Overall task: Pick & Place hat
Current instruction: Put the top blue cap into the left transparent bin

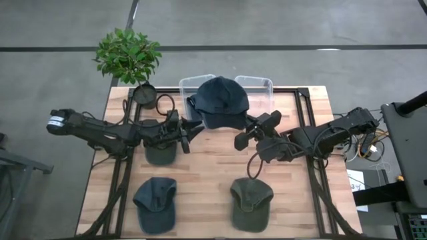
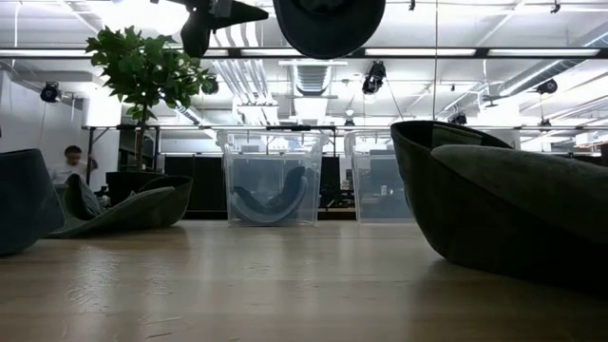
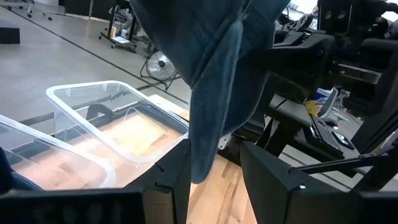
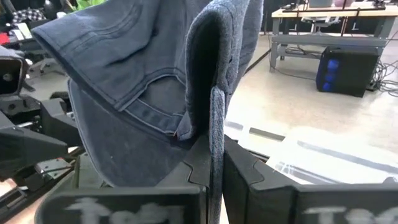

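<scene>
A dark blue hat (image 1: 217,99) hangs in the air over the table's far middle, in front of two clear bins (image 1: 197,83) (image 1: 256,83). My right gripper (image 1: 245,128) comes at it from the right and is shut on its edge. My left gripper (image 1: 193,127) reaches in from the left, level and open. A hanging flap of the hat (image 3: 204,143) drops between its fingers (image 3: 273,180). The low view shows the hat (image 2: 328,24) at the top of the picture, high above the table, with my left gripper (image 2: 223,14) beside it. My right gripper pinches a stitched edge of the hat (image 4: 215,134) between its two fingers. The edge stands on end in the gap. The fingers come nearly level from the table's right side. The hat is lifted clear, its crown (image 4: 130,68) bulging beyond the fingers. My left gripper: the flap hangs close beside one finger (image 3: 177,177); I cannot tell whether they touch.
Three more hats lie on the table: a dark green one (image 1: 160,151) under my left arm, a blue-grey one (image 1: 155,200) at the near left and an olive one (image 1: 251,203) at the near right. A potted plant (image 1: 128,57) stands at the far left.
</scene>
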Action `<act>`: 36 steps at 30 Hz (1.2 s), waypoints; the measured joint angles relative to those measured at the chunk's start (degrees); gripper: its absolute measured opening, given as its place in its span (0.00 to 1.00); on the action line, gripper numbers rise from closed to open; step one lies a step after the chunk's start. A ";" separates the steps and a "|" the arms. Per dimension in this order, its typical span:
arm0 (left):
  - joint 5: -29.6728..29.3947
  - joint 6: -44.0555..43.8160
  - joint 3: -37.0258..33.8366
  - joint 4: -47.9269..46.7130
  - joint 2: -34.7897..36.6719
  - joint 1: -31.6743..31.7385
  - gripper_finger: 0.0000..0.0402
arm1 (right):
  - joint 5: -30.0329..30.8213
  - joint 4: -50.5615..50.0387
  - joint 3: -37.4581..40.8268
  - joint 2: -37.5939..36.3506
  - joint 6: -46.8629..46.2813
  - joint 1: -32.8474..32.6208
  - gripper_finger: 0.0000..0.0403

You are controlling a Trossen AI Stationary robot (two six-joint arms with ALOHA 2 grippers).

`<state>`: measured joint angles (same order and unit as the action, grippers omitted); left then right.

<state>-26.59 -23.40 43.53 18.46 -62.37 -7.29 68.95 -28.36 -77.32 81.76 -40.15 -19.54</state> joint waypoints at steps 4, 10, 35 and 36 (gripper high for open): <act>-0.02 0.46 0.00 0.15 0.00 0.00 0.33 | 0.02 0.24 0.00 0.00 0.92 0.59 0.03; -0.07 1.07 -0.04 1.57 -0.02 0.00 0.33 | -0.24 1.20 0.00 0.17 0.78 1.42 0.03; -10.95 3.96 -0.04 1.92 -0.09 0.38 0.33 | -6.91 10.19 -1.22 4.36 4.16 2.48 0.03; -10.96 3.85 -0.04 1.90 -0.09 0.41 0.33 | -7.13 10.20 -1.28 4.65 4.17 2.49 0.03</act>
<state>-37.55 -19.54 43.48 20.37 -62.46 -6.88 61.82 -18.16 -78.60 86.41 -35.99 -17.05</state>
